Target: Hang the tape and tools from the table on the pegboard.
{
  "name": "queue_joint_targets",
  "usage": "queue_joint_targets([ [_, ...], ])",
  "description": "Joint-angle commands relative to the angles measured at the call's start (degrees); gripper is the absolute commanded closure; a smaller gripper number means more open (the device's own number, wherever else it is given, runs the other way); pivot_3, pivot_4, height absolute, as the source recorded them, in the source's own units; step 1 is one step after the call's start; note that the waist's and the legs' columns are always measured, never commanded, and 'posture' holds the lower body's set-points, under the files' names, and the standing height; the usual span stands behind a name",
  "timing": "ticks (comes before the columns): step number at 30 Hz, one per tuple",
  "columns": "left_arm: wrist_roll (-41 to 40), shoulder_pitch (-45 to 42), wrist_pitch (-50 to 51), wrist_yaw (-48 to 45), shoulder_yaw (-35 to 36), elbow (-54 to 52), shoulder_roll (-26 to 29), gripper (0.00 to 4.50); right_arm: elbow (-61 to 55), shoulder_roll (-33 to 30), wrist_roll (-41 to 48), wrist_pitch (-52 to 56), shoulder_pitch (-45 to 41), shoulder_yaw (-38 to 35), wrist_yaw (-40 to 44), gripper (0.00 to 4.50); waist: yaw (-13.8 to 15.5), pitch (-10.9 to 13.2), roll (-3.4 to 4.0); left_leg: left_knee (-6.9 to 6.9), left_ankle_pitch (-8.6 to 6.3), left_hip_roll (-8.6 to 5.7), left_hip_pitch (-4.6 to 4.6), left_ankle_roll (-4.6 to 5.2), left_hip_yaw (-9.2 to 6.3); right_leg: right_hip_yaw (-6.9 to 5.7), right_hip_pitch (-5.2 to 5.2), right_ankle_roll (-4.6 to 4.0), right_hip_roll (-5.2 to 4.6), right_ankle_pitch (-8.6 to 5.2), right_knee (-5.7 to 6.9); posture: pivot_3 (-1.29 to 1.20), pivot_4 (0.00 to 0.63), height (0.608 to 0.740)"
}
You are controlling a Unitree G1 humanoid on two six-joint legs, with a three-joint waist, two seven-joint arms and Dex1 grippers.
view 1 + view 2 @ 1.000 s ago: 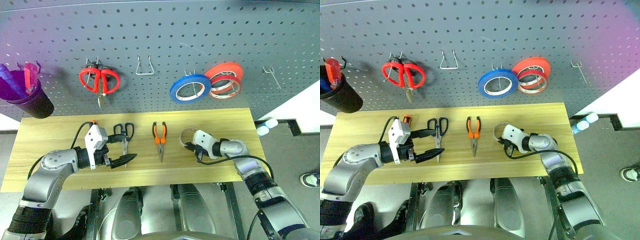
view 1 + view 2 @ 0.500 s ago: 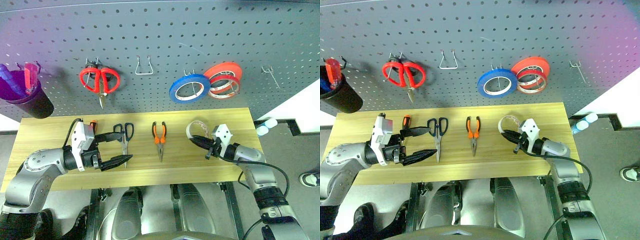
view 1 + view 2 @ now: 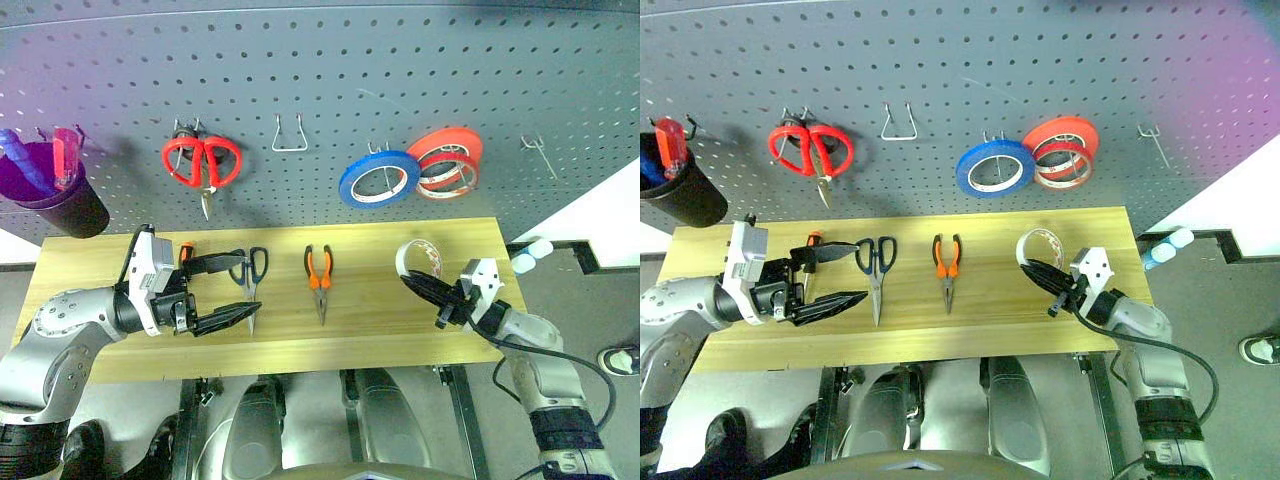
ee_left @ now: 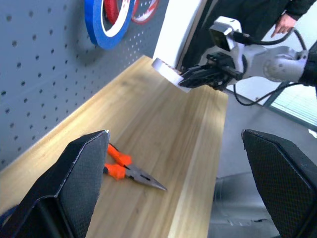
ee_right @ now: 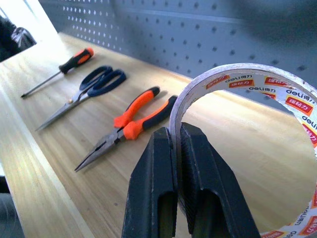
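Note:
My right gripper [image 3: 415, 285] is shut on the rim of the whitish tape [image 3: 418, 257] and holds the ring upright above the right part of the wooden table [image 3: 380, 335]. The right wrist view shows its fingers [image 5: 158, 188] pinching the tape's [image 5: 257, 82] band. The orange-handled pliers [image 3: 319, 275], the dark-handled scissors [image 3: 254, 270] and the small screwdriver [image 3: 185, 250] lie flat on the table. My left gripper [image 3: 250, 287] hovers open and empty over the scissors and screwdriver. Behind the table stands the grey pegboard [image 3: 330, 70].
On the pegboard hang red-handled scissors [image 3: 201, 160], a blue roll [image 3: 378, 178] and red-orange rolls [image 3: 447, 158]. A bare wire hook [image 3: 288, 135] sits between them, another hook [image 3: 540, 150] at far right. A dark cup [image 3: 62, 200] hangs left. A person's hand [image 4: 282, 22] shows beyond the table's right end.
My right gripper has lifted the tape off the table and carried it right. The left gripper has risen and drawn back left, still open.

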Motion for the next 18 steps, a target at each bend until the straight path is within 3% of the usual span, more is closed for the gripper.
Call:
queue_joint_targets([
  [1,-0.41,-0.61,-1.11,-0.38,0.18,-0.06,-0.28,0.00,-4.15,-0.97,2.69,0.41,2.46,-2.90,-0.74,4.46,0.00,-0.39,-0.05,0.00,0.00,0.00,0.00,0.00,0.00,0.00,0.00,0.00,0.00,0.00,0.00,-0.12,0.212,0.733],
  [12,-0.45,-5.02,-0.82,-0.59,-2.28,2.48,-1.62,0.00,-6.03,-0.01,5.81,-1.00,6.65,-9.61,-6.26,4.46,-1.19,-1.05,-0.10,0.04,0.01,-0.02,0.14,-0.02,0.01,0.02,0.14,-0.04,0.01,0.12,0.03,-0.18,0.214,0.733],
  [18,-0.12,-6.05,-0.96,-0.94,-3.54,3.20,-2.09,0.00,-3.73,0.00,6.22,-3.09,4.94,-13.44,-9.84,4.46,-2.56,-1.59,-0.17,0.06,0.02,-0.04,0.22,-0.02,0.13,0.18,0.19,0.03,0.00,0.18,0.08,-0.19,0.217,0.733],
])
